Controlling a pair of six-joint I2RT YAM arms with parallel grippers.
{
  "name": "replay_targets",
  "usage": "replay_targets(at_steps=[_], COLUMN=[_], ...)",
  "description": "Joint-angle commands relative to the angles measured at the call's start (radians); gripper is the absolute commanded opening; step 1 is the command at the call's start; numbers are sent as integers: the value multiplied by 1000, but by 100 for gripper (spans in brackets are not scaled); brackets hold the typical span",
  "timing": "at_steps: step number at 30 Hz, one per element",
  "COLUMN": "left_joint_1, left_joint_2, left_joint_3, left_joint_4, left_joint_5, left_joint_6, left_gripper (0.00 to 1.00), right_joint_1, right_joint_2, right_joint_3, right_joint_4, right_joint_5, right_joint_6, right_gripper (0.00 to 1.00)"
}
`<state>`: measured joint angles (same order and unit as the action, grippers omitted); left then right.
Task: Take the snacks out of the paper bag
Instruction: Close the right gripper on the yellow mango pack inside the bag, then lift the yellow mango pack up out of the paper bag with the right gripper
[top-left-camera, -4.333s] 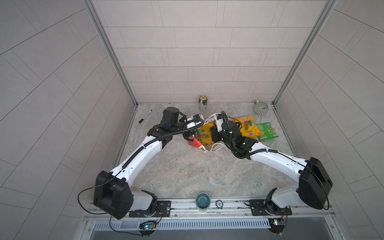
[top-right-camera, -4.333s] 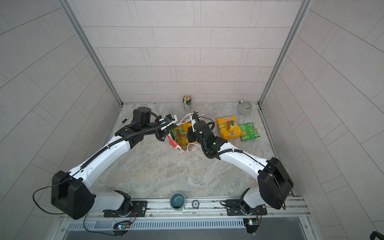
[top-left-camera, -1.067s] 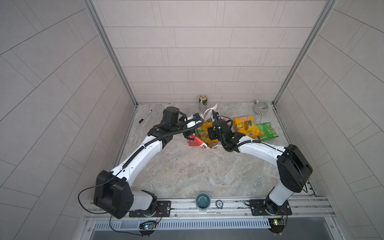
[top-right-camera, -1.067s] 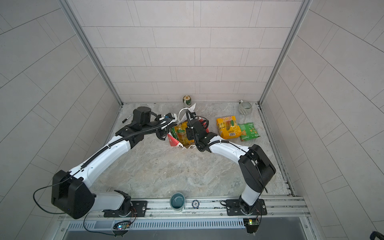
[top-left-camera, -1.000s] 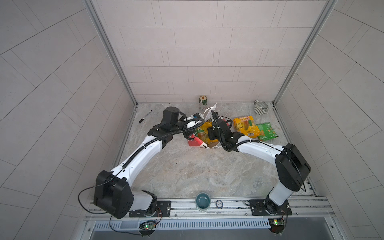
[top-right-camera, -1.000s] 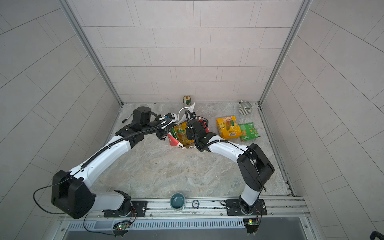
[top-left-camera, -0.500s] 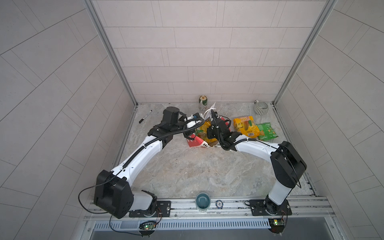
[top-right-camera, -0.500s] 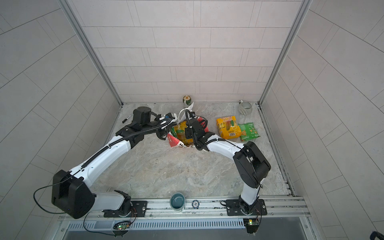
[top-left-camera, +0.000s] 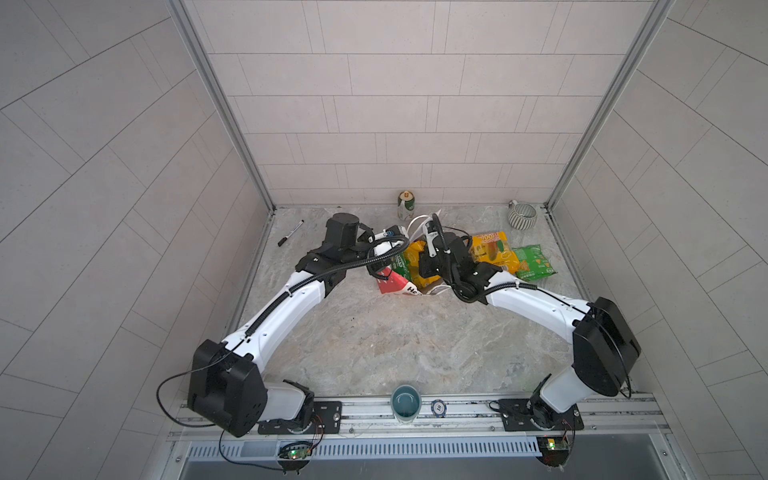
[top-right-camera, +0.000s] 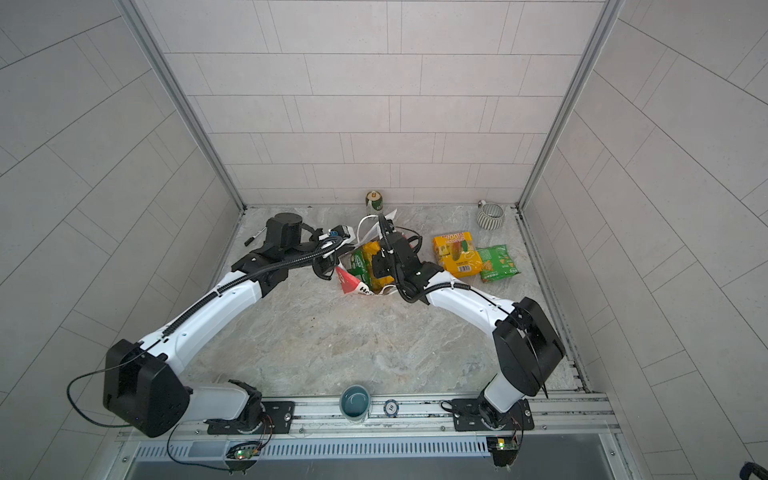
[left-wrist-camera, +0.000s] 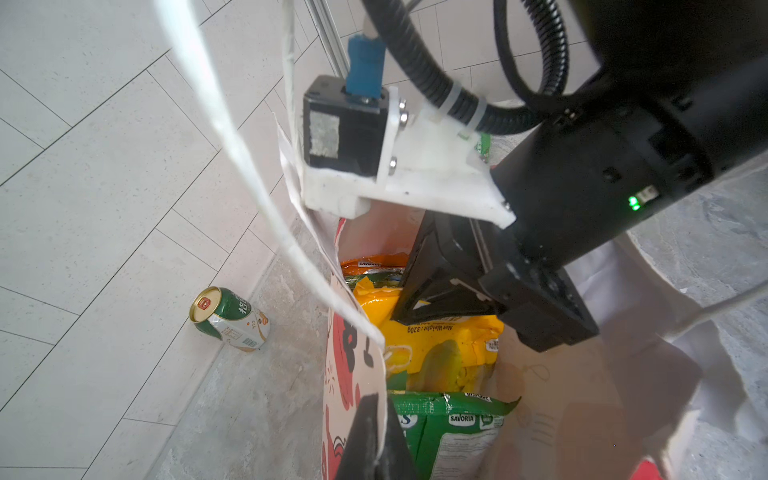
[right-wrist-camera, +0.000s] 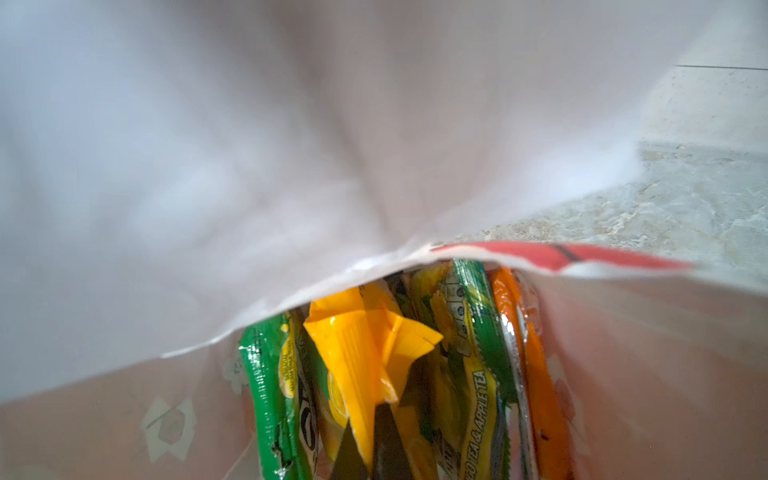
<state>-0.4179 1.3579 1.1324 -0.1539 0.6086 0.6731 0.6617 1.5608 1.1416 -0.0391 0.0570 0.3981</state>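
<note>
The white paper bag (top-left-camera: 395, 286) with red prints stands at the back middle of the table. My left gripper (left-wrist-camera: 376, 419) is shut on its rim and holds the mouth apart. My right gripper (right-wrist-camera: 365, 419) is down inside the bag, shut on the top edge of a yellow-orange snack packet (right-wrist-camera: 357, 353). Beside that packet in the bag stand a green packet (right-wrist-camera: 266, 374), a yellow-green one (right-wrist-camera: 478, 395) and a red-orange one (right-wrist-camera: 540, 395). Right of the bag, a yellow-orange packet marked "100" (top-left-camera: 494, 251) and a green packet (top-left-camera: 532, 262) lie on the table.
A green-and-white drink can (top-left-camera: 406, 203) stands by the back wall behind the bag. A striped mug (top-left-camera: 521, 214) sits in the back right corner and a black marker (top-left-camera: 290, 233) at the back left. A teal cup (top-left-camera: 406, 403) stands on the front rail.
My right gripper has reached deeper into the bag and shut on the yellow-orange packet. The left gripper has kept its hold on the rim.
</note>
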Motion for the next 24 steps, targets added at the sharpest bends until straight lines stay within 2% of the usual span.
replay_targets(at_steps=[1,15,21,24], left_joint_1=[-7,-6,-6,-6], left_joint_2=[-11,-13,-11,-10], left_joint_3=[-3,-6,-5,-7], left_joint_4=[33,28,33,37], left_joint_5=[26,19,25,35], left_joint_6=[5,8,6,5], left_gripper=[0,0,0,0], right_joint_1=[-5,-20,-46,-50], right_joint_2=[-78,-239,-242,-235], right_joint_3=[5,-61,-72,-86], right_joint_4=[32,66,84,92], right_joint_5=[-10,-123,-231,-236], right_joint_6=[-25,-147,-164,-168], right_gripper=[0,0,0,0])
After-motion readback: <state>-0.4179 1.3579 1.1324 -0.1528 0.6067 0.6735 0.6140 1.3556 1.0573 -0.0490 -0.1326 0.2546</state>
